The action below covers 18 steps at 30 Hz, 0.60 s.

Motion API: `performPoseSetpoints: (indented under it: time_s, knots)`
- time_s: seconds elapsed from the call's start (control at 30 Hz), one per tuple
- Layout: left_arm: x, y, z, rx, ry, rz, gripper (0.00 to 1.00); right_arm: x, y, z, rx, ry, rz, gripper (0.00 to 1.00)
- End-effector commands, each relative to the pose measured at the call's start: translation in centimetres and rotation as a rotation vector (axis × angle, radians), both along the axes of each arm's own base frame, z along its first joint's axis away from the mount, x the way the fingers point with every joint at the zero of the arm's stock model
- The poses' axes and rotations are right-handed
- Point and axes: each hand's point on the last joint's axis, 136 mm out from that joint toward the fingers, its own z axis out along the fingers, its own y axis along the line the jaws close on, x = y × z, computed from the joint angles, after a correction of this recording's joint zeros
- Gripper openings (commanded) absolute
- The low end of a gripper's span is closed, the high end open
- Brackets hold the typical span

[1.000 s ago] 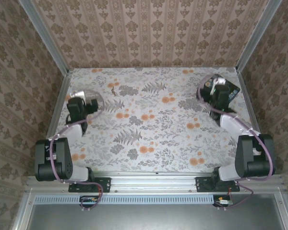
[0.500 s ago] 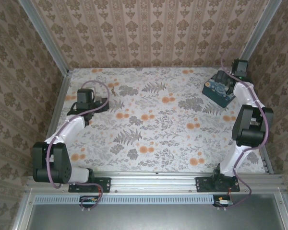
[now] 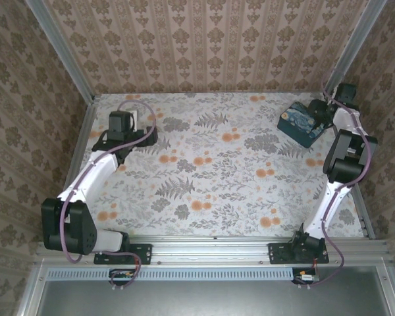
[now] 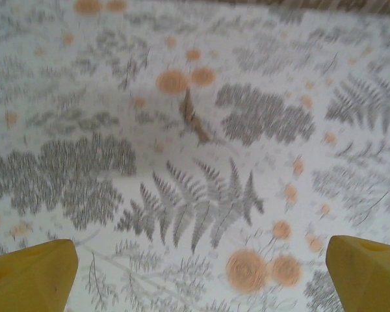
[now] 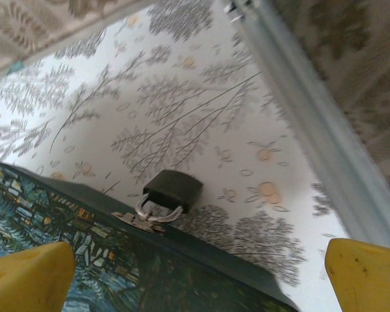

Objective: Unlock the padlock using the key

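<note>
Starry blue box (image 5: 84, 227) cut off at the lower edge, key (image 4: 194, 120) blurred (outline soft)

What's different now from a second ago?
The left tool moved farther out over the table. The right tool swung from above the box to its far right side and now faces the padlock. Both tools stayed open and empty, and the box did not move.

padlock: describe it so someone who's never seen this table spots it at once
Find the dark blue starry-print box in the far right corner of the floral table. The padlock is hooked to the metal hasp on its edge by a silver shackle. It is small, blocky and looks plain dark, unlike the big printed box.
</note>
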Motion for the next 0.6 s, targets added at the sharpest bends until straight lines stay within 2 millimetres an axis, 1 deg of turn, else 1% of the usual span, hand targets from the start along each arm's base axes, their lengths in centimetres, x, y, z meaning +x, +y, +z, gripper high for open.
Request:
performPoseSetpoints:
  time_s: [0.0, 0.07, 0.13, 0.23, 0.33, 0.37, 0.43, 0.5, 0.57]
  knots:
    - [0.3, -1.4, 1.7, -0.013, -0.005, -0.049, 1.00, 0.9, 2.1, -1.3, 0.074, 0.011, 0.104, 1.00]
    - [0.2, -2.1, 2.8, -0.010, -0.025, -0.070, 1.00, 1.0, 2.6, -2.1, 0.087, 0.016, 0.136, 1.00]
    - [0.1, -2.5, 3.7, 0.002, -0.044, -0.077, 1.00, 0.6, 3.1, -2.8, 0.097, 0.032, 0.163, 0.99]
    - [0.1, -2.5, 4.6, 0.009, -0.062, -0.075, 1.00, -0.1, 4.9, -3.3, 0.139, 0.027, 0.240, 0.97]
    - [0.3, -2.6, 5.4, 0.002, -0.074, -0.074, 1.00, -1.1, 7.9, -3.1, 0.172, 0.011, 0.341, 0.93]
    - [0.3, -2.7, 5.7, 0.001, -0.080, -0.075, 1.00, -1.6, 9.0, -2.8, 0.155, 0.023, 0.390, 0.91]
    - [0.4, -2.7, 6.0, 0.004, -0.086, -0.072, 1.00, -2.9, 11.4, -2.8, 0.094, 0.092, 0.453, 0.92]
    - [0.4, -2.7, 6.2, 0.002, -0.083, -0.063, 1.00, -4.3, 14.5, -2.2, 0.076, 0.132, 0.539, 0.92]
    - [0.3, -2.8, 5.8, 0.001, -0.069, -0.062, 1.00, -5.4, 17.2, -1.8, 0.071, 0.154, 0.595, 0.92]
